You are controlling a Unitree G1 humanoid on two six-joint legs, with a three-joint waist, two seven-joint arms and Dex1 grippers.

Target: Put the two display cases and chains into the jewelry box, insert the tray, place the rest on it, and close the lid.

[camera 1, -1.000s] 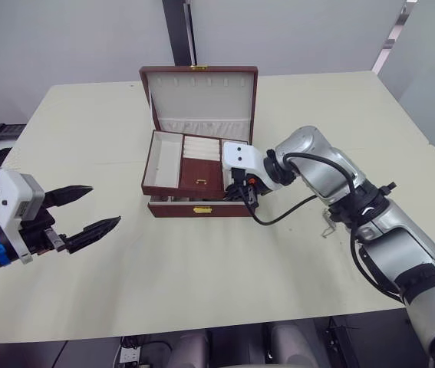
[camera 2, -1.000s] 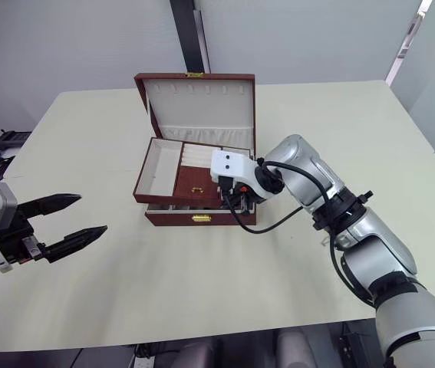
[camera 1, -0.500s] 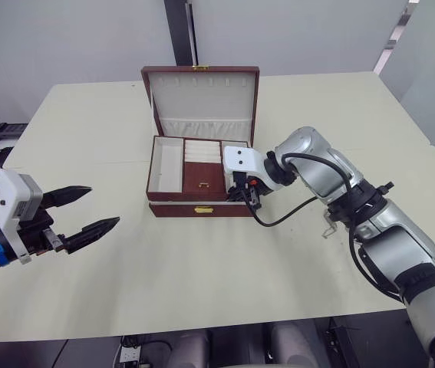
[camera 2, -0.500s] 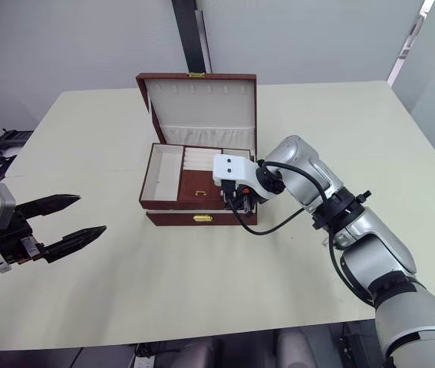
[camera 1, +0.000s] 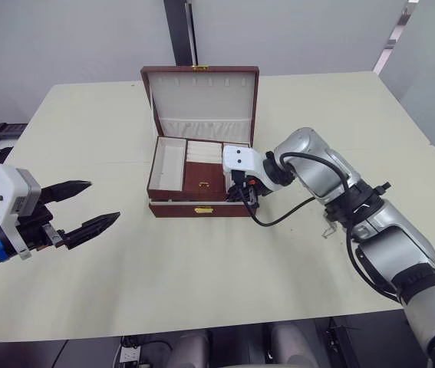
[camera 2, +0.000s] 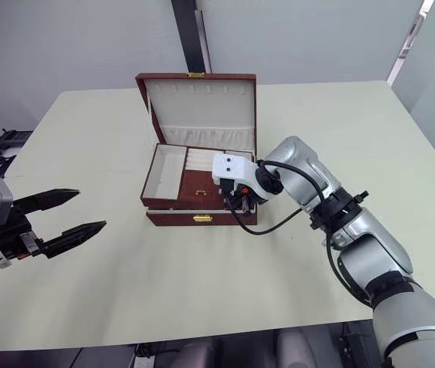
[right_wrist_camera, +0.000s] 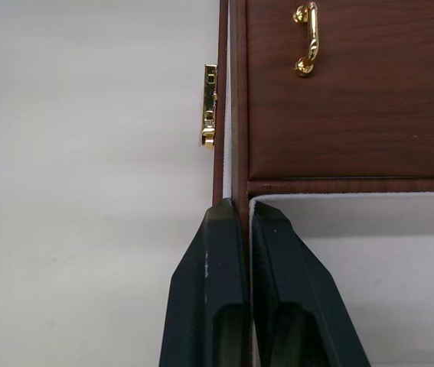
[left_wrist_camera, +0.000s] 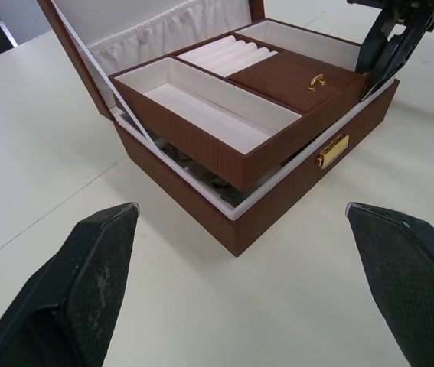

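The right gripper (right_wrist_camera: 241, 222) is pinched on the front wall of the tray (left_wrist_camera: 224, 115), at its right front corner. The tray sits tilted in the jewelry box (camera 1: 199, 208), its left end raised above the rim. Behind it the lid (camera 1: 202, 100) stands open and upright. Well off to the left, the left gripper (camera 1: 79, 208) hovers over the table (camera 1: 202, 276), fingers spread wide and empty.

Tray (left_wrist_camera: 224, 107) tilted atop jewelry box (left_wrist_camera: 293, 187)
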